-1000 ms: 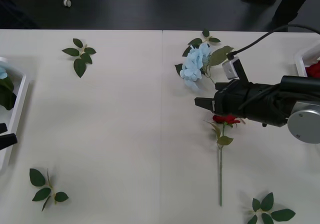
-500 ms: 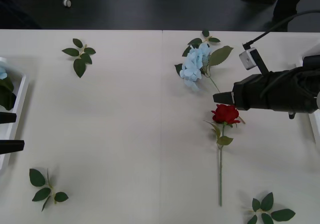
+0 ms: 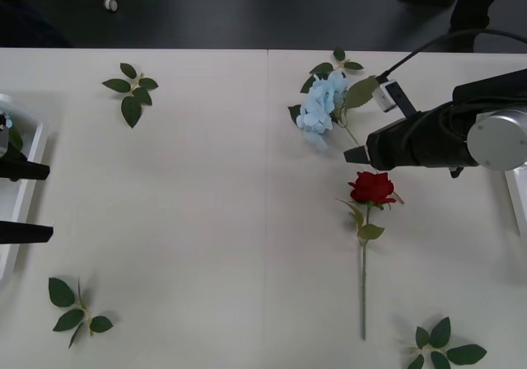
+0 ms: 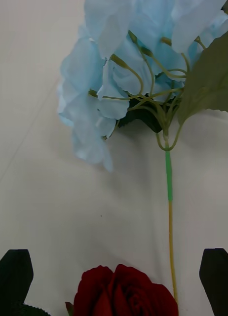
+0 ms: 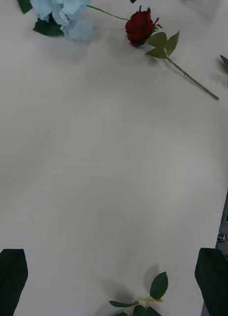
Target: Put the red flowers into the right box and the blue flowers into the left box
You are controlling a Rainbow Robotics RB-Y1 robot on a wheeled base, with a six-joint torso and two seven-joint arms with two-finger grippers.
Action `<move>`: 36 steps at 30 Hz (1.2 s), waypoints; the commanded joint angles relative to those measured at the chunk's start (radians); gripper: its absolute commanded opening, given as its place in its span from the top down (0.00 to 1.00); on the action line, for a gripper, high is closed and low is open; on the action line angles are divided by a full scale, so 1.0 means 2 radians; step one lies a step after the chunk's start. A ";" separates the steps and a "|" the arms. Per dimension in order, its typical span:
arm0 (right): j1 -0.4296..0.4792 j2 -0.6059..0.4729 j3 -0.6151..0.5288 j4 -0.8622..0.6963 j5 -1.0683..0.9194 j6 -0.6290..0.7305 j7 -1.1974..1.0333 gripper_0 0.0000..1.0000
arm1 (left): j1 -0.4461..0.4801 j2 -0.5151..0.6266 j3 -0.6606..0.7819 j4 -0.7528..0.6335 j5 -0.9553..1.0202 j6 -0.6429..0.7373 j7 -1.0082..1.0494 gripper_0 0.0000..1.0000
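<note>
Handling note: the right gripper (image 3: 352, 151) hovers over the white counter (image 3: 206, 204) with jaws spread and empty. Just short of the jaws lies the deep-red artificial rose on a thin green stem (image 4: 125, 291); just beyond them lies the pale sky-blue artificial hydrangea head with dark-green leaves (image 4: 119, 74), its thin stem (image 4: 169, 197) running between the jaws. Both flowers are probably light and soft; blooms likely crush, so grip the stem below the bloom. The left gripper (image 3: 37, 202), jaws spread, waits beside the white shallow left box (image 3: 25, 196).
</note>
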 commanded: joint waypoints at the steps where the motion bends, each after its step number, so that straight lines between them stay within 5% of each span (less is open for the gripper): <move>1: -0.006 0.011 -0.002 0.021 0.029 0.008 -0.031 0.00 | -0.018 0.014 0.000 0.025 0.008 0.002 -0.069 0.00; 11: -0.019 0.082 -0.002 0.096 0.089 0.010 -0.034 0.00 | -0.063 0.014 -0.014 0.126 0.023 0.002 -0.094 0.00; 24: -0.042 0.143 -0.002 0.165 0.101 0.011 -0.027 0.00 | -0.073 0.013 -0.029 0.128 0.028 -0.007 -0.094 0.00; 25: -0.042 0.143 -0.002 0.165 0.104 0.011 -0.026 0.06 | -0.073 0.013 -0.029 0.128 0.028 -0.007 -0.094 0.00; 26: -0.042 0.143 -0.002 0.165 0.104 0.011 -0.025 0.28 | -0.073 0.013 -0.029 0.128 0.028 -0.007 -0.094 0.00; 28: -0.043 0.143 -0.002 0.165 0.107 0.025 -0.023 0.92 | -0.073 0.013 -0.029 0.128 0.028 -0.007 -0.094 0.00; 29: -0.044 0.143 -0.002 0.165 0.108 0.028 -0.022 1.00 | -0.073 0.013 -0.029 0.128 0.028 -0.007 -0.094 0.00; 36: -0.046 0.143 -0.002 0.165 0.118 0.042 -0.021 1.00 | -0.073 0.013 -0.029 0.128 0.028 -0.007 -0.094 0.00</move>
